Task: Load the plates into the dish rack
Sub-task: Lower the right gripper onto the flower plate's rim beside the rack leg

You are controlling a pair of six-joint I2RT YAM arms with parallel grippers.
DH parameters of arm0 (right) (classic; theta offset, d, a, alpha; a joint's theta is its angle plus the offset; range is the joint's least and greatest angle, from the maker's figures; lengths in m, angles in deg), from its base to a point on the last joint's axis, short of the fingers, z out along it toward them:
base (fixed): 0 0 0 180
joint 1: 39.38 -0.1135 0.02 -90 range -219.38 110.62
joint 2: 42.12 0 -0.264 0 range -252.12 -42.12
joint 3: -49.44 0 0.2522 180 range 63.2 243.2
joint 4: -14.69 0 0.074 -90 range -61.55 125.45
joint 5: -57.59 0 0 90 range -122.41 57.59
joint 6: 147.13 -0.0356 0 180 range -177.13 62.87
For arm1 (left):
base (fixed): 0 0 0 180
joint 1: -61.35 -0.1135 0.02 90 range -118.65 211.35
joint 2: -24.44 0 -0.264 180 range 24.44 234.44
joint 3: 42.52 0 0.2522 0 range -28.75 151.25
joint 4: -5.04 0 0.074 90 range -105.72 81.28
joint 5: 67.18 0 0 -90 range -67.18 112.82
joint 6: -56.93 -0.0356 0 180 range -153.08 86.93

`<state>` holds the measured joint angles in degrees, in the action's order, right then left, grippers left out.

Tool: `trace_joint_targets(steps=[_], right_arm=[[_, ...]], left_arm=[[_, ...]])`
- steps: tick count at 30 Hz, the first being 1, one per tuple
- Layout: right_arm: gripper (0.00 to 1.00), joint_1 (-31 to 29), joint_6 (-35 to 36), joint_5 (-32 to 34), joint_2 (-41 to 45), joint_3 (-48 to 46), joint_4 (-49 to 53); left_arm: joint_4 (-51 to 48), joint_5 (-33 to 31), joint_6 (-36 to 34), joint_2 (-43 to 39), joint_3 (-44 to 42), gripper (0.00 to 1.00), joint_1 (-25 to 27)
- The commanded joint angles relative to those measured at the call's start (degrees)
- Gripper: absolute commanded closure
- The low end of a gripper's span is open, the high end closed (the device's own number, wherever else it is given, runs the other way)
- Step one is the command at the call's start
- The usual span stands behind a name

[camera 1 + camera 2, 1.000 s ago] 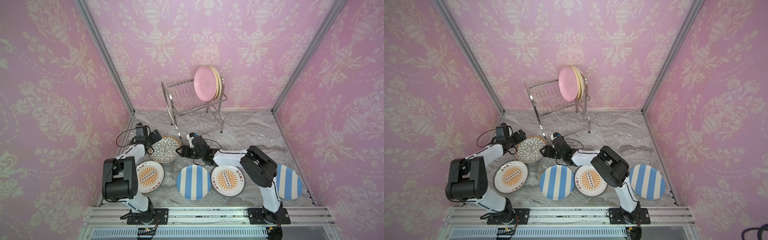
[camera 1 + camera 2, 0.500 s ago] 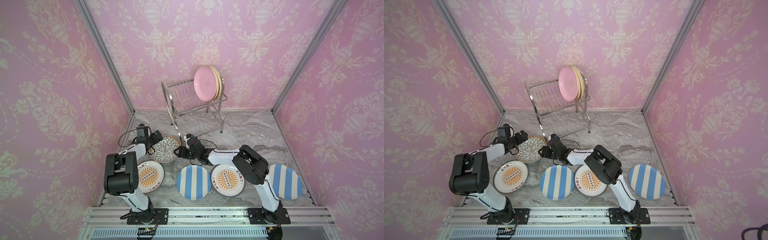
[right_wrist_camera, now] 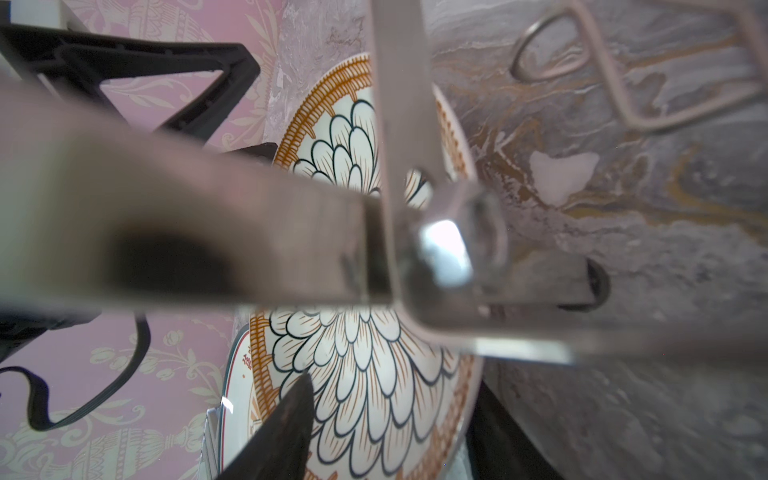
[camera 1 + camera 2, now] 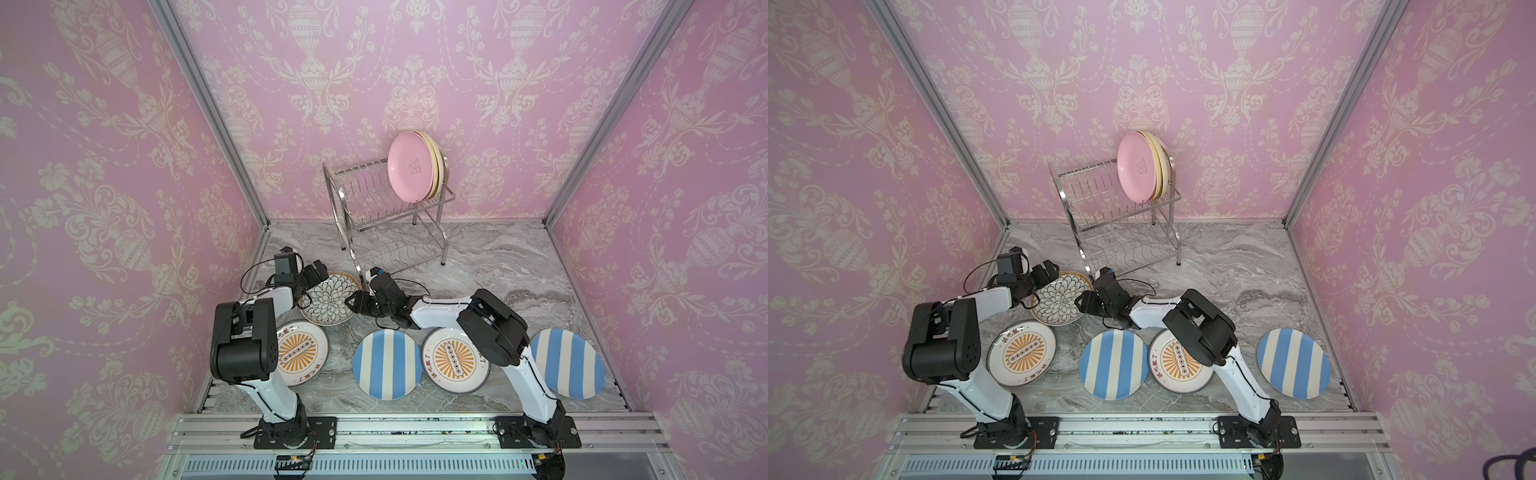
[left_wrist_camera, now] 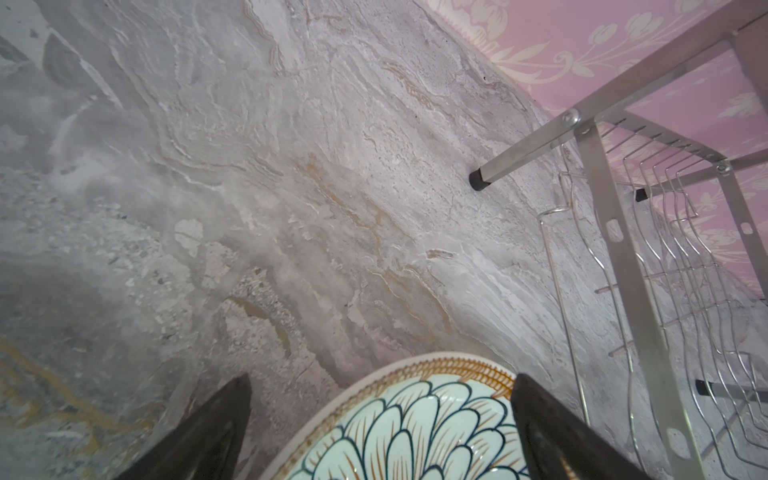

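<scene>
Petal plate (image 4: 330,297) between left gripper (image 4: 322,274), right gripper (image 4: 353,301).

The arms (image 4: 436,309) wear white shells, bulky black joints, looping black cables (image 3: 143,345) and apparently black fingers (image 5: 208,436).

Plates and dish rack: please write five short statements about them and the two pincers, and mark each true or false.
1. The pink plate stands upright in the upper tier of the dish rack. True.
2. A striped plate lies on the rack's lower shelf. False: both striped plates lie flat on the table; the lower shelf shows no plate.
3. The left pincer and the right pincer are at opposite sides of the petal plate. True.
4. The two sunburst plates are stacked. False: the sunburst plates lie apart, a striped plate between them.
5. The left pincer is shut. False: in the left wrist view its fingers stand wide apart.
</scene>
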<state>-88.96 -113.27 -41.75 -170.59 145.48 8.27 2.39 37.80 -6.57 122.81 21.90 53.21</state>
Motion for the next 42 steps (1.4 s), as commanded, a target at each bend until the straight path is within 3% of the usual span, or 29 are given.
trace_joint_targets(steps=[1, 7, 19, 25, 37, 42], right_arm=[[0.44, 0.32, -1.66, 1.60, -1.97, 1.44, 1.20], [0.49, 0.41, -2.46, 0.88, -3.26, 2.59, 2.42], [0.59, 0.34, -1.53, 2.11, -3.28, 2.89, 5.94], [0.62, 0.20, -0.64, 2.63, -3.20, 3.07, 7.29], [0.71, 0.15, 0.83, 3.89, -3.20, 4.02, 9.95], [0.82, -0.07, 1.47, 4.15, -3.37, 4.83, 10.48]], left_arm=[[1.04, 2.31, 0.39, 1.08, 0.93, 0.01, -0.47], [-1.59, 1.61, -0.26, 0.56, 0.42, 0.01, -0.47], [-5.31, -6.11, -4.05, -6.36, -0.56, 0.01, -0.38], [-9.16, -10.44, -7.33, -3.65, 1.32, 0.01, -0.39], [-10.19, -5.90, -6.24, 0.24, 3.33, 0.01, -0.43], [-7.42, -1.85, -4.40, 0.83, 2.63, 0.01, -0.39]])
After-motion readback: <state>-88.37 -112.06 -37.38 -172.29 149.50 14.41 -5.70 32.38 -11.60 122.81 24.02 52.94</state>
